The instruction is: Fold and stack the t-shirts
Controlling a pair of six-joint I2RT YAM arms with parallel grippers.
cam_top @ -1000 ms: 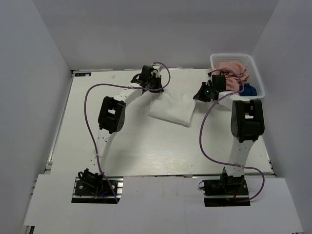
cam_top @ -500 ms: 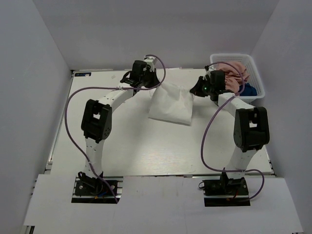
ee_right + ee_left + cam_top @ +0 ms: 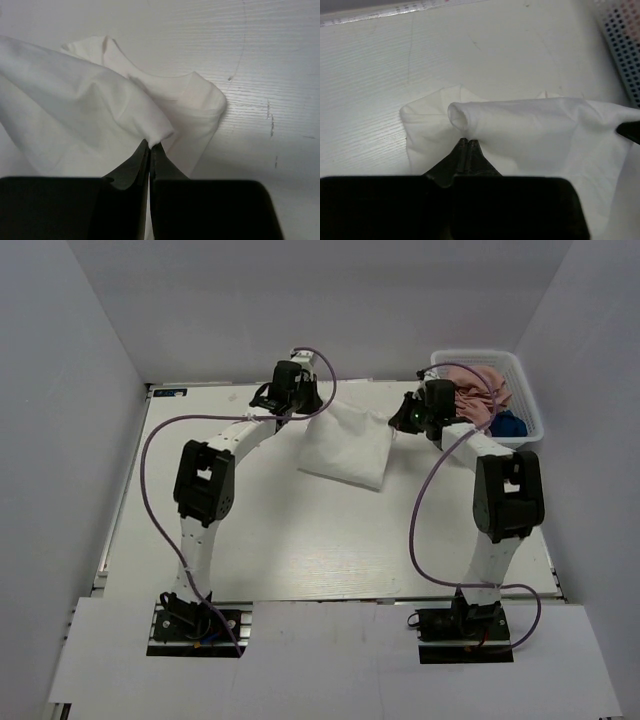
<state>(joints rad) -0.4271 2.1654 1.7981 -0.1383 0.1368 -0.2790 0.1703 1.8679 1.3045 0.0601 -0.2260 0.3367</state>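
The white t-shirt lies bunched on the far middle of the table, drawn out between the two arms; the left gripper has its fingers pressed together on a rolled fold at the shirt's far left corner; the right gripper pinches a fold at the far right corner likewise (no gap shows between either pair of jaws); the pink t-shirt and the navy t-shirt lie heaped in the white lattice basket at the table's far right corner, near the right gripper.
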